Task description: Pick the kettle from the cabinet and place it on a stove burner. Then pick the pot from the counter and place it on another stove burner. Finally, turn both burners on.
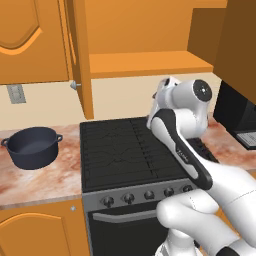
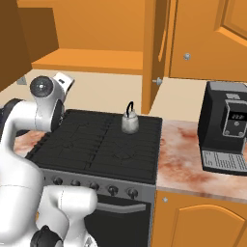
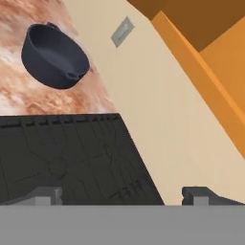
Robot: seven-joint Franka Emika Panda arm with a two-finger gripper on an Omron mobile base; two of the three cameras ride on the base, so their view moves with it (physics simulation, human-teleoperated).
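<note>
On the back right burner (image 2: 123,140) of the black stove, the little kettle (image 2: 129,120) is sitting upright, so the first job looks done. The cabinet (image 1: 145,64) is standing open with its shelf bare. The pot (image 1: 33,146) is still waiting on the table (image 1: 40,182), well apart to the left of the stove. The gripper (image 3: 122,195) is hanging over the stove's back edge, near the wall, with its jaws spread wide and holding nothing. Next, I think, the arm is going to need the pot, then a free burner. The knobs (image 1: 148,195) look untouched, though I cannot tell for sure.
</note>
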